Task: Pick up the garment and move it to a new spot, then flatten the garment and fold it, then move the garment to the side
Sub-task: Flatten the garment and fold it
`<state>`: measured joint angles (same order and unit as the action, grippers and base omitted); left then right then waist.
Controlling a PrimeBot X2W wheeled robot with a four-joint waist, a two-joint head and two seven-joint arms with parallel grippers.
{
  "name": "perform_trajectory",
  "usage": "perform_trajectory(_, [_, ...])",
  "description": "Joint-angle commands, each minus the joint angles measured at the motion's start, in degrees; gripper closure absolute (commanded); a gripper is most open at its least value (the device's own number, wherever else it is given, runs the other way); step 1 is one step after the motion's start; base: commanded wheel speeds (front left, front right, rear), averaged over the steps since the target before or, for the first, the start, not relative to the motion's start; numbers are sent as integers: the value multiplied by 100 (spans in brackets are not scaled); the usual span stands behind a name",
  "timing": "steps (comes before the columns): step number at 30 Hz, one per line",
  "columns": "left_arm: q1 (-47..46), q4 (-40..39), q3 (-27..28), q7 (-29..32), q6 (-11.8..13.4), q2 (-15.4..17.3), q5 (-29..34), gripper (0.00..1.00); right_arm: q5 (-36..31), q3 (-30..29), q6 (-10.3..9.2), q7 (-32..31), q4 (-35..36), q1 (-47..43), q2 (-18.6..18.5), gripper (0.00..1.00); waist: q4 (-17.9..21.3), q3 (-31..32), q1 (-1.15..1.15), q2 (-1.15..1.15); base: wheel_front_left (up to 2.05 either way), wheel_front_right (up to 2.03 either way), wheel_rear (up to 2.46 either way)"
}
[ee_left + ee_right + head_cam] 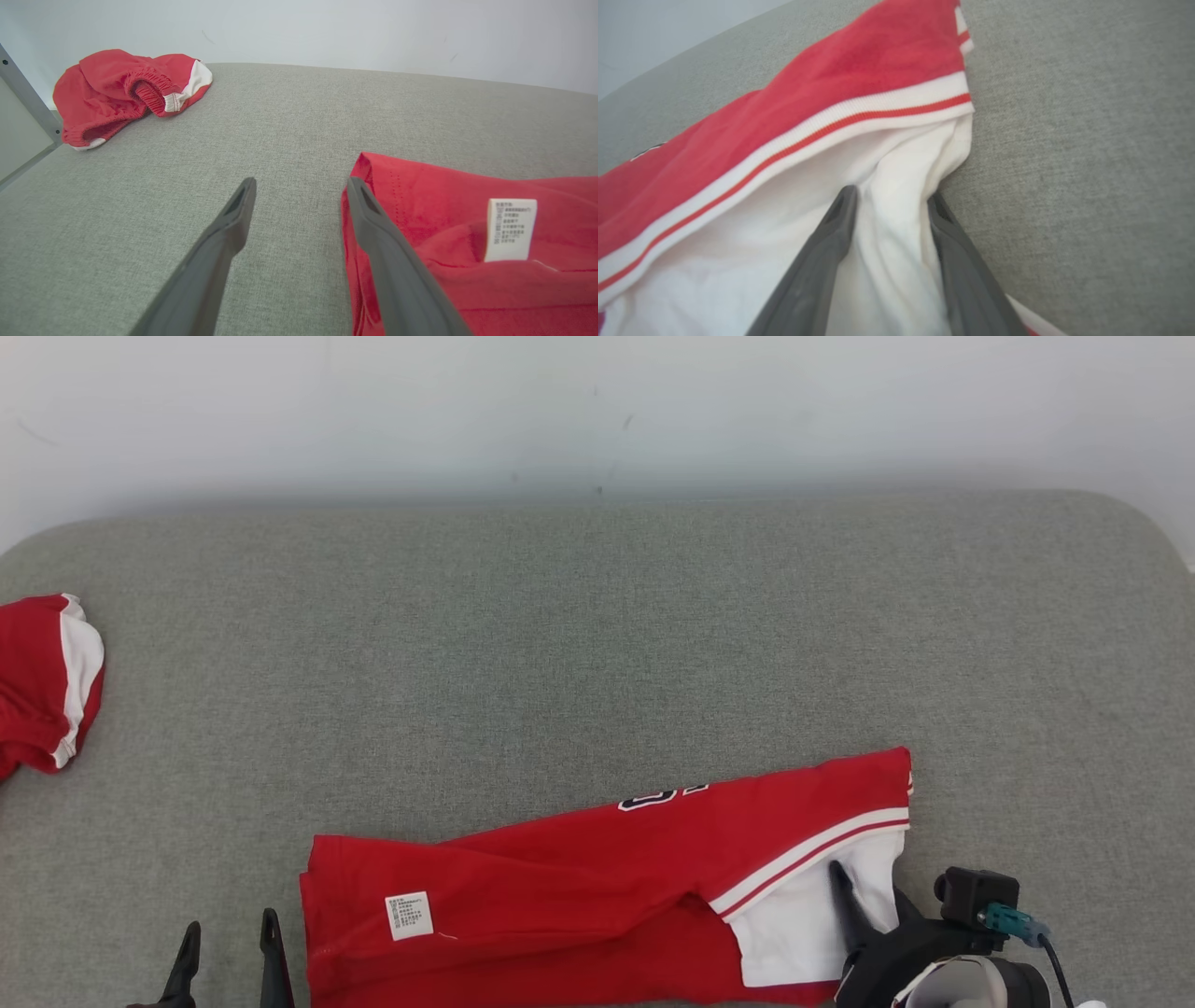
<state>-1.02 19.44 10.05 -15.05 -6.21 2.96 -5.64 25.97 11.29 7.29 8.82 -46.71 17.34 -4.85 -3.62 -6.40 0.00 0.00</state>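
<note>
Garment (607, 877) lies folded in a long strip at the desk's (560, 644) near edge, red with a white panel at its right end, label (409, 915) up near the left end. Left gripper (231, 922) is wide open and empty, one finger just beside the garment's left edge. Right gripper (891, 193) is spread, straddling a ridge of white cloth; can't tell if it's pinching. Second red garment (42, 681) is bunched far left.

The garment (607, 868) is cut off at the bottom of the frame. Its label (409, 915) has words too small to read.
</note>
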Motion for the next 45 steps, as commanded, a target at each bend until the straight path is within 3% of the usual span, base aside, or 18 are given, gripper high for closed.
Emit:
perform_trajectory(1, [12, 4, 5, -17, 13, -9, -13, 0, -19, 61, 34, -39, -231, -123, 48, 100, 1, 9, 0, 0, 0, 0, 0])
perform_trajectory(15, [61, 1, -40, -17, -21, -9, 41, 0, -492, -1415, -6, 609, -760, 148, -272, 100, 180, 63, 0, 0, 0, 0, 0])
perform_trajectory(21, [70, 4, -96, -17, -21, -8, 34, 0, -994, -2307, 9, 630, -360, 48, -210, 100, 331, 69, 0, 0, 0, 0, 0])
perform_trajectory(25, [42, 7, -119, -17, -18, -8, 7, 0, -1279, -2501, 12, 632, -56, -17, -44, 100, 411, 66, 0, 0, 0, 0, 0])
perform_trajectory(30, [27, -3, -148, -17, -19, -7, -15, 0, -1338, -2093, 13, 631, 511, -172, 131, 100, 473, 83, 0, 0, 0, 0, 0])
perform_trajectory(45, [-12, 26, -331, -17, -14, -8, -58, 0, -685, 508, 13, 533, 2065, -761, 189, 100, 361, 121, 0, 0, 0, 0, 0])
